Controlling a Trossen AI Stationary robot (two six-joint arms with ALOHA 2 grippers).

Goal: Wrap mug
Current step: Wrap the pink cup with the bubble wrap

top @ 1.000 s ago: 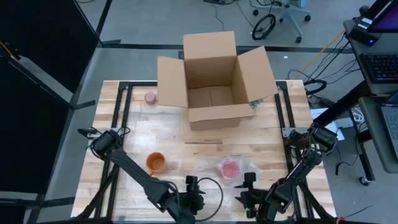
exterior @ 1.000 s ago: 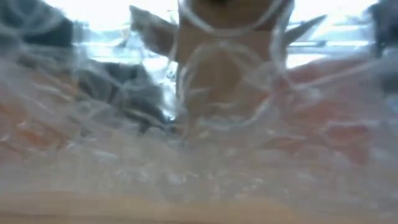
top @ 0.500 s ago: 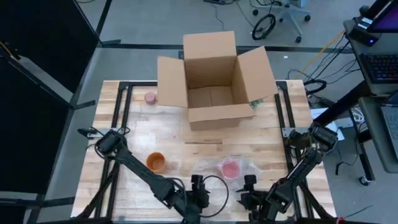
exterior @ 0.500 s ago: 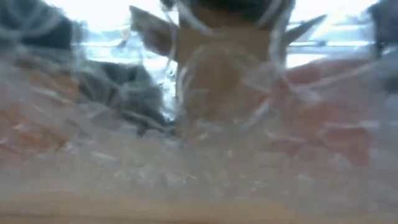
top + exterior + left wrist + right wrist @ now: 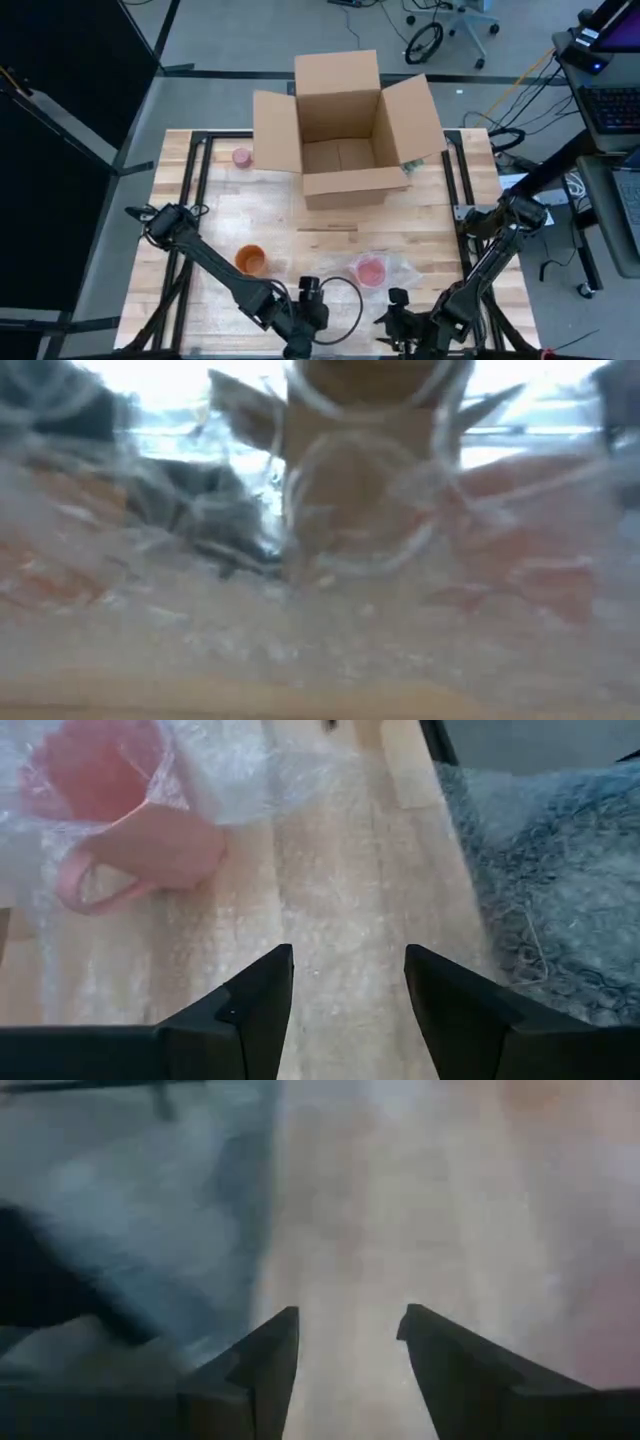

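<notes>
Mug (image 5: 370,270), the pink one, sits on a sheet of clear bubble wrap (image 5: 395,272) toward the near edge of the wooden table (image 5: 440,225), a bit right of centre, with the wrap bunched loosely against it rather than closed around it. Nearest to the camera side, both arms are folded down low at the front edge: the left gripper (image 5: 310,290) is just in front and to the left of the mug, and in its wrist view its two dark fingers (image 5: 250,1010) are spread apart with nothing between them, hovering over wrap-covered wood while the mug (image 5: 120,830) stands upright with the handle loop facing the camera. The right gripper (image 5: 397,300) is just in front and slightly right of the mug, fingers (image 5: 260,1365) also parted and empty over the table surface. The low view is pretty much all crinkled bubble wrap (image 5: 320,610) right up against the lens, so not much use. Left of the mug there's an orange cup (image 5: 250,261) standing on wrap-covered wood. Farther back is a big open cardboard box (image 5: 345,130), flaps out, and off by its left flap a small pink thing (image 5: 241,157) I can't make out.
</notes>
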